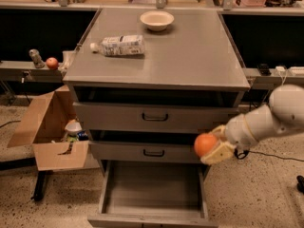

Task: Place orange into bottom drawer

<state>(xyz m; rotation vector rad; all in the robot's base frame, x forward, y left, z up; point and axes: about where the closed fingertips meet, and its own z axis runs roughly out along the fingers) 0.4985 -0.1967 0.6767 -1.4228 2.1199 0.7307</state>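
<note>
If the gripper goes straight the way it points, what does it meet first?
Likely the middle drawer's front; the gripper, holding the orange, points left across it, above the open bottom drawer. Depth unclear.

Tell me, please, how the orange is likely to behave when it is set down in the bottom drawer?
The orange looks round and smooth, so it will probably roll on the flat floor of the bottom drawer until a low side stops it. Held by the gripper above the drawer's right edge, it seems firm: its shape shows no squashing.
</note>
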